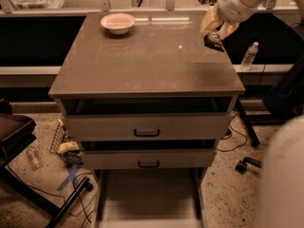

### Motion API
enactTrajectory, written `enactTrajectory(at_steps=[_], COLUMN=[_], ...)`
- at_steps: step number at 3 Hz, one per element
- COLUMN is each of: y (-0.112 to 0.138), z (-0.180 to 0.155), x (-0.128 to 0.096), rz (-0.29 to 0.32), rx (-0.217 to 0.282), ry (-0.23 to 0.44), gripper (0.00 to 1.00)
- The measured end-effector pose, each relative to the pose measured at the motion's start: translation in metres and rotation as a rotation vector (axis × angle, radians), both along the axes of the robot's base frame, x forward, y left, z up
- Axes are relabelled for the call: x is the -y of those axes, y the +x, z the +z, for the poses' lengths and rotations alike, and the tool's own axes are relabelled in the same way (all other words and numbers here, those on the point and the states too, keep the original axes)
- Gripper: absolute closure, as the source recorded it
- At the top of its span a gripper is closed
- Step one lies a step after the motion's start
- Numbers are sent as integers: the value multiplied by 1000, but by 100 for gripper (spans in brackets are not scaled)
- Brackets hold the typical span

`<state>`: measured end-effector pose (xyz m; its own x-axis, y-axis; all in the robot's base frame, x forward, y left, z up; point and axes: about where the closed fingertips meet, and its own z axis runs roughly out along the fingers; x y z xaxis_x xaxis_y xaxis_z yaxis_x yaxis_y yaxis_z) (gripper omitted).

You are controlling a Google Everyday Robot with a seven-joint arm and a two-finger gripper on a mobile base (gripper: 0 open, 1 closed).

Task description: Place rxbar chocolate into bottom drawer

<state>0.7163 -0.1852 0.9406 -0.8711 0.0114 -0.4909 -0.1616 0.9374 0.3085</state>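
Note:
My gripper (215, 31) hangs over the right rear edge of the grey cabinet's top (142, 61), well above the surface. It is shut on the rxbar chocolate (213, 41), a small dark bar that sticks out below the yellowish fingers (208, 22). The bottom drawer (142, 194) is pulled out at the foot of the cabinet, and its pale floor shows bare. My white arm reaches in from the upper right and fills the lower right corner.
A white bowl (118, 22) sits at the back left of the cabinet top. The two upper drawers (147, 127) stand slightly ajar with black handles. A water bottle (249, 55) stands on the ledge at the right. Cables, clutter and a dark stand (19, 141) lie on the floor at the left.

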Motion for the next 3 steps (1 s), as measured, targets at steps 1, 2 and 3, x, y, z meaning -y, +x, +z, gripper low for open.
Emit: enactTrajectory(at_steps=[1, 2, 3], y=[-46, -98, -144], z=[8, -1, -42], x=[8, 13, 24], rz=[9, 33, 50], rx=[29, 39, -42], ry=[50, 55, 37], gripper=[100, 100, 100])
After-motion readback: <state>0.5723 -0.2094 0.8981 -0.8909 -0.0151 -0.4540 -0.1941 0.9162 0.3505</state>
